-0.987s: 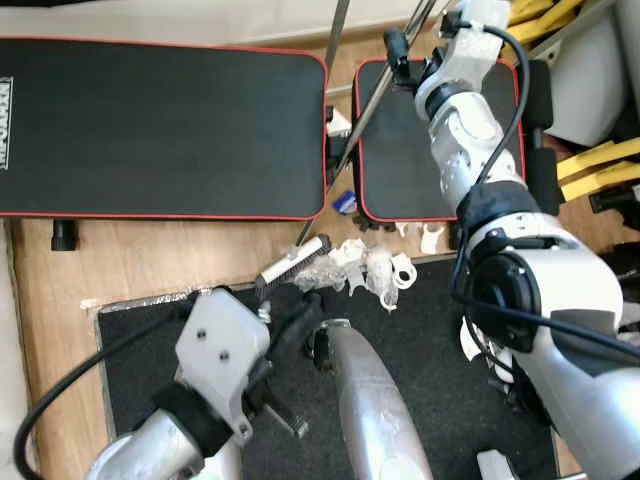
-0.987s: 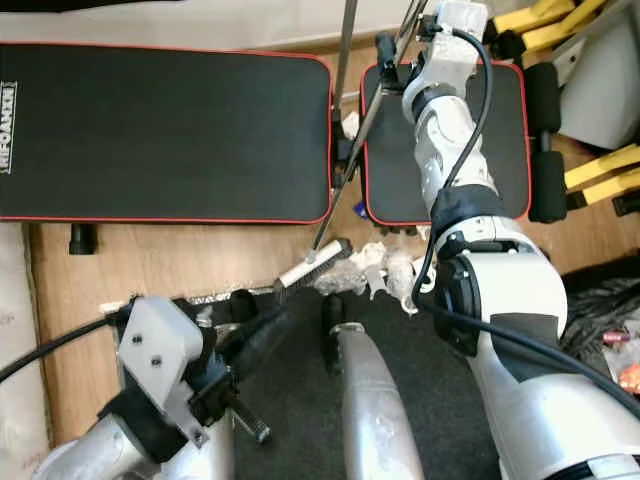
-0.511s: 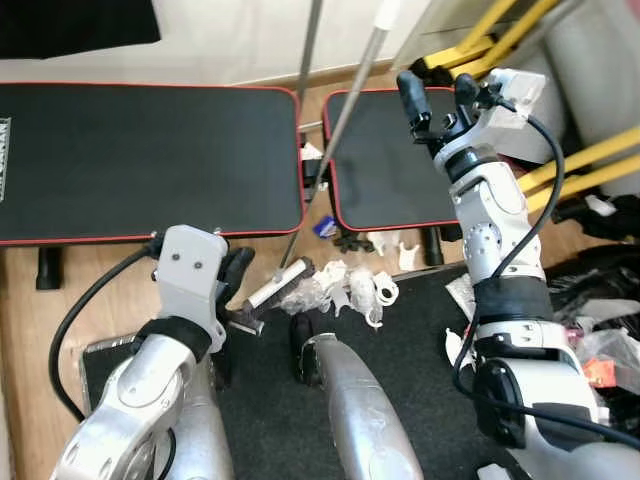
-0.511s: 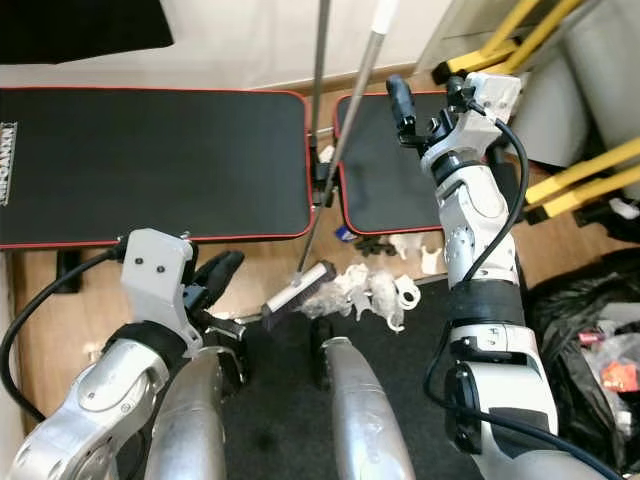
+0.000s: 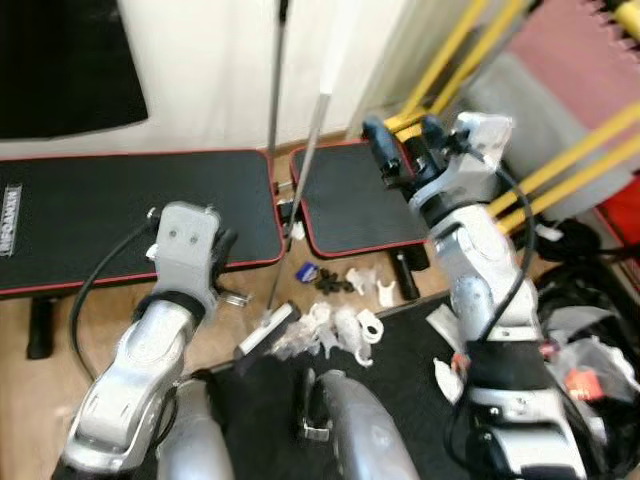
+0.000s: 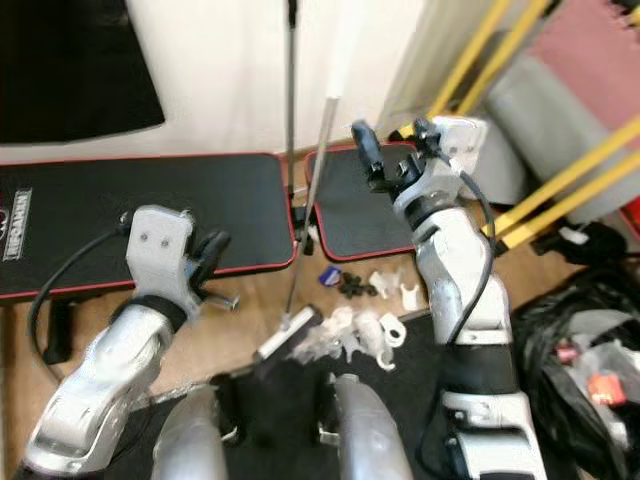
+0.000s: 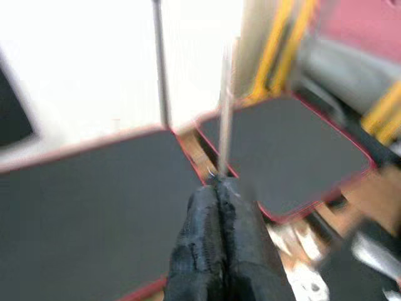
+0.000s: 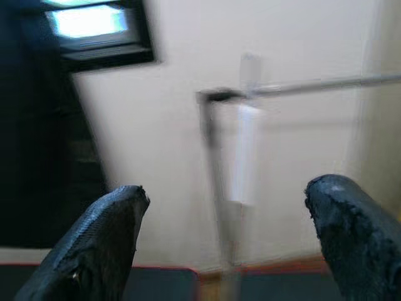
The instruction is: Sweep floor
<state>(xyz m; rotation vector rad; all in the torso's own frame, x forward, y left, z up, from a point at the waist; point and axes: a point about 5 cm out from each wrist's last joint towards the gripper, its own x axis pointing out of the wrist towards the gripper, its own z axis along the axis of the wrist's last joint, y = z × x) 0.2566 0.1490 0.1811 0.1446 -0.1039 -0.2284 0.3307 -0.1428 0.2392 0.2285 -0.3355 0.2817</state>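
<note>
Leaning steeply against the metal stand, the broom handle [image 5: 305, 175] stands just left of the spread, empty right hand [image 5: 400, 165]; the left hand [image 7: 219, 207] is pinched together.

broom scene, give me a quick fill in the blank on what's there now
The white scraps lie beside the broom's ____.
The right gripper has its fingers ____.
The left gripper's fingers are ____.
The black pads have ____ edging.

Missing words: head; open; shut; red

both head eyes look down on the black bench pads [image 5: 130, 215]; wrist cameras face the wall [image 8: 188, 157].
</note>
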